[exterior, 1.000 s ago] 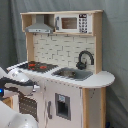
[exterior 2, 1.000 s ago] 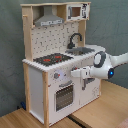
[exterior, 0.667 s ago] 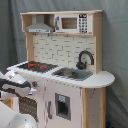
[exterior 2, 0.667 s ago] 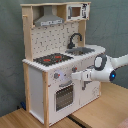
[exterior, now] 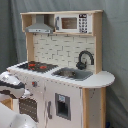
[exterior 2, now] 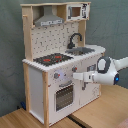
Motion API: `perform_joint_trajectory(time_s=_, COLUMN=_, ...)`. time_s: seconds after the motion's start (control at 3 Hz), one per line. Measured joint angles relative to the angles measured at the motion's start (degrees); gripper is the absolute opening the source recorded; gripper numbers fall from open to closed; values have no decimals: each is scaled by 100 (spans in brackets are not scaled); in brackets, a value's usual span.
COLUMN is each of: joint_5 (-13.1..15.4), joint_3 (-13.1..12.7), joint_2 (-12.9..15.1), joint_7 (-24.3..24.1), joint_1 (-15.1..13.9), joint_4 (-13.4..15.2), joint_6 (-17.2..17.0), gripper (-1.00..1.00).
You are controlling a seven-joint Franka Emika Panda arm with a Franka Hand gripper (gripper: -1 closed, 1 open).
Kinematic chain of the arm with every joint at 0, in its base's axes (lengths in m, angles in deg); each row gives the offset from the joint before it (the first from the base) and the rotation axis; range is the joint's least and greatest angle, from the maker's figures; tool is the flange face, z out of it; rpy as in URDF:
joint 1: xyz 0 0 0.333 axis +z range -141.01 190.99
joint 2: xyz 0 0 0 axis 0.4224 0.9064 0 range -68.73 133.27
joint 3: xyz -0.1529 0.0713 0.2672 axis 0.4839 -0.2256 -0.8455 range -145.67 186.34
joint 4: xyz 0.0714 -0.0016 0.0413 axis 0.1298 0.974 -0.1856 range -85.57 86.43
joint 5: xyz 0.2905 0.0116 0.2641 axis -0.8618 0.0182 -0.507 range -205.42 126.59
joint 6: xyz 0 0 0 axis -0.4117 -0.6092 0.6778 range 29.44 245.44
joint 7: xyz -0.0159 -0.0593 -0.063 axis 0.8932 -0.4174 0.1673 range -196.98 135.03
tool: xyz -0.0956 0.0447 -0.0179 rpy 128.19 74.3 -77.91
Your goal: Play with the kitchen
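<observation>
1. Your white robot claw (exterior 2: 77, 76) sits at the front panel of the kitchen in the second exterior view, just below the counter edge and above the oven door. I cannot tell how its tips stand there.
2. Behind it, the white arm (exterior 2: 107, 70) runs out toward 3 o'clock in the second exterior view; in the first exterior view the same arm (exterior: 11, 86) enters low at 9 o'clock.
3. The tall toy kitchen of pale wood and white panels (exterior 2: 50, 75) stands upright on wooden tables (exterior 2: 107, 107) and fills most of both exterior views.
4. Near the claw, at about 9 o'clock from it, are round control knobs (exterior 2: 56, 76); at 7 o'clock below is the windowed oven door (exterior 2: 65, 95).
5. Up top sit the black hob with red rings (exterior 2: 51, 58), the black curved faucet (exterior 2: 75, 39), the grey hood (exterior 2: 50, 21) and the small microwave (exterior 2: 75, 11).
6. You seem to be backing away from a front control or handle. The next move calls for a gentle approach, so you don't shove the kitchen.
</observation>
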Motion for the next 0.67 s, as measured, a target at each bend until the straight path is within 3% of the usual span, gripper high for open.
perform_joint_trajectory(time_s=0.67, joint_5=-1, joint_3=-35, joint_2=-1, joint_7=-1180, joint_1=302, joint_4=19, joint_6=-194, gripper=100)
